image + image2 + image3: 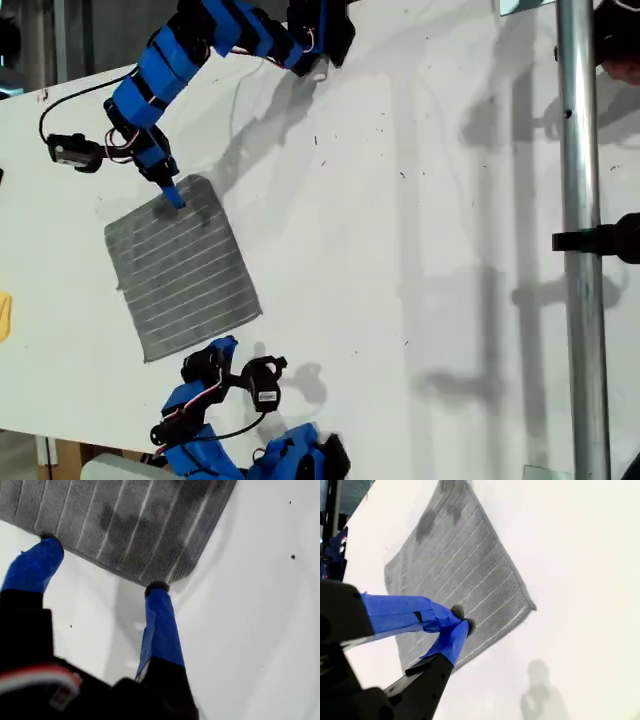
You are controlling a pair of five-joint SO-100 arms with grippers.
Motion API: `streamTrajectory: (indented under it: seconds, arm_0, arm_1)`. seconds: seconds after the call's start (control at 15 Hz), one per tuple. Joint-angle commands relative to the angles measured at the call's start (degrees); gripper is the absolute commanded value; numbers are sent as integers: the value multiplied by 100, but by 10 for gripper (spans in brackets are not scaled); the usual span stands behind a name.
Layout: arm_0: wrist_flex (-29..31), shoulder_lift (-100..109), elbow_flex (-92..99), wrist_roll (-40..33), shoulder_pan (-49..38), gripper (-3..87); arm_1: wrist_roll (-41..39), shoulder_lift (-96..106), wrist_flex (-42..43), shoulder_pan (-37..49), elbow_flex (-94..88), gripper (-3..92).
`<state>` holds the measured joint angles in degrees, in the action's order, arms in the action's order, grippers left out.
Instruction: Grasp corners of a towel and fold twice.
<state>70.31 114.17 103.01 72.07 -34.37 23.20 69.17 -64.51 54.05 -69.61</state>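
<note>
The towel (182,268) lies flat and fully spread on the white table (420,250), toward the exterior view's left, turned so that its edges run slantwise to the table's edges. It is a soft grey cloth, roughly square, crossed by thin white parallel stripes, with slightly rounded corners and a few darker smudged patches near the edge by my first gripper.

My first gripper (102,565) stands with its blue-taped jaws spread wide, both tips at the towel's far edge, one beside a rounded corner (187,572); in the exterior view this is the upper arm, its tip down on the towel's upper edge.

My second gripper (461,619) hovers above the towel's near edge with its jaws pinched together on nothing. A yellow object (4,315) sits at the table's edge on the exterior view's left.
</note>
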Motion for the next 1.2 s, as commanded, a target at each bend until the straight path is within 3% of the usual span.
streamTrajectory:
  seconds: [0.0,0.6,0.73,0.87,1.13]
  arm_0:
    - [97,0,-325,70,9,-27]
    - [0,-62,-229,149,97,-27]
    - [0,-62,-229,149,88,-27]
    - [0,-62,-193,176,79,-27]
    - [-123,18,44,281,114,-27]
  arm_1:
    - [-255,-255,378,-53,352,344]
    - [-905,-1477,765,580,642,361]
    - [-905,-1521,782,475,642,228]
    - [-835,-1512,773,316,650,-3]
    - [-826,-1450,606,-220,545,-3]
